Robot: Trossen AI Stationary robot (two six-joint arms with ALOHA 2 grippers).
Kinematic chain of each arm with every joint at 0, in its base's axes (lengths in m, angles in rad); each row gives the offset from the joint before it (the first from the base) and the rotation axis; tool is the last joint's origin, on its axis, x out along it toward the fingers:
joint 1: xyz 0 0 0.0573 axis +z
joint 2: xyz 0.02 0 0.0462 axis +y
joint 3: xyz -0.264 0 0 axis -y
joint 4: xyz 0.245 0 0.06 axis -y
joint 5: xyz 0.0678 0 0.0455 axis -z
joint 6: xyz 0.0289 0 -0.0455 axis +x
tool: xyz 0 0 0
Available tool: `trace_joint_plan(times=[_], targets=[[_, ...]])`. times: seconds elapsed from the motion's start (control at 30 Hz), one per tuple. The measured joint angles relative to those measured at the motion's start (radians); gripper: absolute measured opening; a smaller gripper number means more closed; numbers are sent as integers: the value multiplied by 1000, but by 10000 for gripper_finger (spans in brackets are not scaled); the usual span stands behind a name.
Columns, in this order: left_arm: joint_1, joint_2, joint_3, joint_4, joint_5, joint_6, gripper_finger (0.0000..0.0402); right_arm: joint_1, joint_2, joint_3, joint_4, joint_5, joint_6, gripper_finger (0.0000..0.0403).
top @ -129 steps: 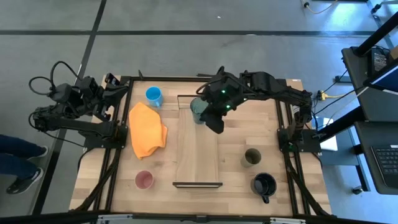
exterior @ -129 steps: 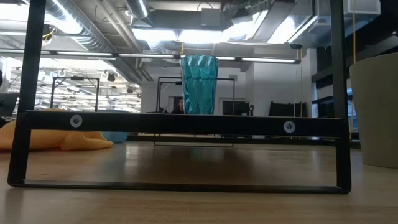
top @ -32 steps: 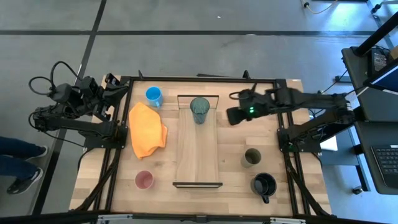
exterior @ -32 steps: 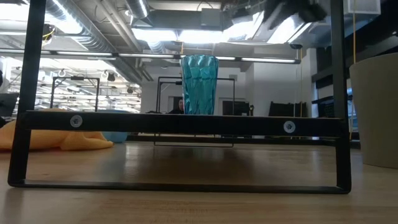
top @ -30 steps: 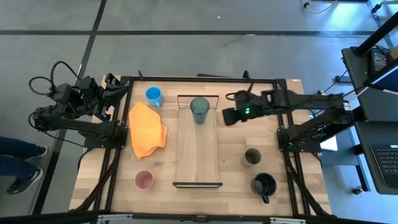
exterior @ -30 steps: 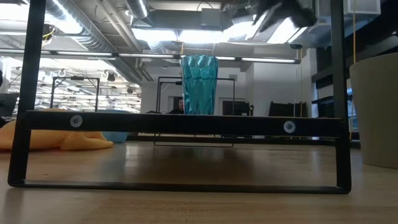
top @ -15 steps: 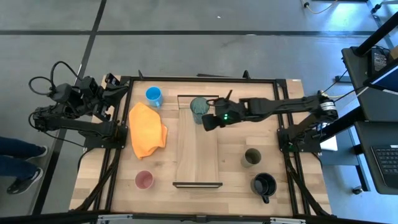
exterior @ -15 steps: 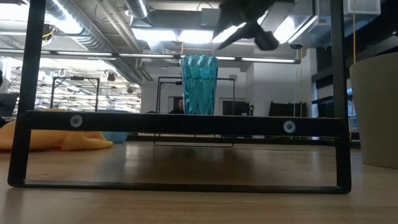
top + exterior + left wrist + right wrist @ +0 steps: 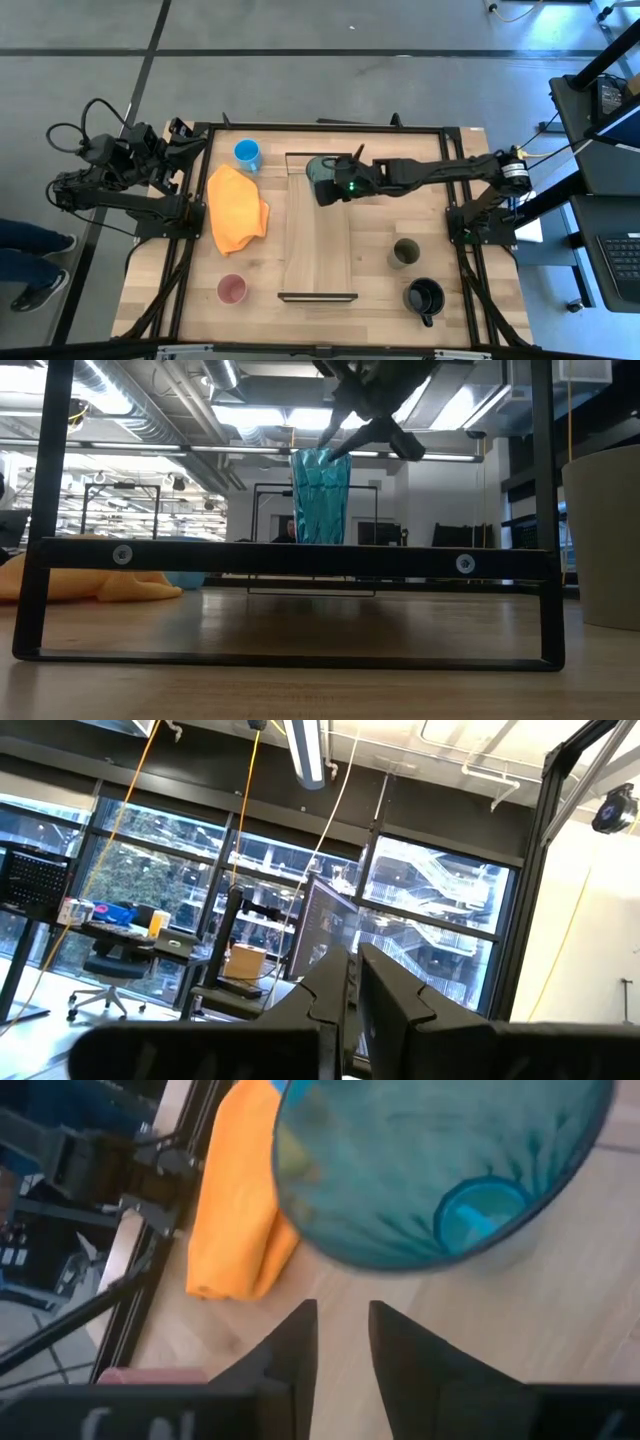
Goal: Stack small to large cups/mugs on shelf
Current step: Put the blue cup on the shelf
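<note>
Teal tumbler: upright on the shelf's upper end in the high view, centre of the frame; in the low view it rises above the near black frame bar.
Shelf: long light-wood plank running up and down the middle of the worktop, thin black frames at both short ends (only the tumbler stands on it).
Right claw: reaches in from the right of the high view and sits at the tumbler's lower right edge, just over the shelf; in the low view it hangs at the tumbler's rim, upper centre.
Right claw state: fingers nearly closed with a narrow gap, holding nothing; the tumbler's open mouth fills the view just past them.
Blue mug: upper left of the worktop, above the orange cloth.
Pink cup: lower left of the worktop, well apart from the shelf.
Olive-green cup: right of the shelf, lower right area.
Black mug: just below the olive cup, near the lower right corner.
Orange cloth: crumpled, left of the shelf.
Left claw: arm parked off the worktop's left edge (facing the room), fingers nearly together, holding nothing.
Worktop: light wood.
</note>
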State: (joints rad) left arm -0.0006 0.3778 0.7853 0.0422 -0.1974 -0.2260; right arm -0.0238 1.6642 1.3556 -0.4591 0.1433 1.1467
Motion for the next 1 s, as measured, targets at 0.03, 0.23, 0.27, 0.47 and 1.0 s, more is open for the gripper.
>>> trace_joint_plan(times=[0.03, 0.23, 0.27, 0.47, 1.0], targets=[[0, 0, 0, 0, 0, 0, 22, -4, -1, 0, -1, 1, -3, 86], [0, 0, 0, 0, 0, 0, 22, -12, -4, 0, -1, -5, -25, 36], [0, 0, 0, 0, 0, 0, 22, -12, -4, 0, -1, -5, -25, 28], [0, 0, 0, 0, 0, 0, 22, -12, -4, 0, -1, -5, -26, 6], [0, 0, 0, 0, 0, 0, 22, -13, -4, 0, -1, 49, -23, 9]])
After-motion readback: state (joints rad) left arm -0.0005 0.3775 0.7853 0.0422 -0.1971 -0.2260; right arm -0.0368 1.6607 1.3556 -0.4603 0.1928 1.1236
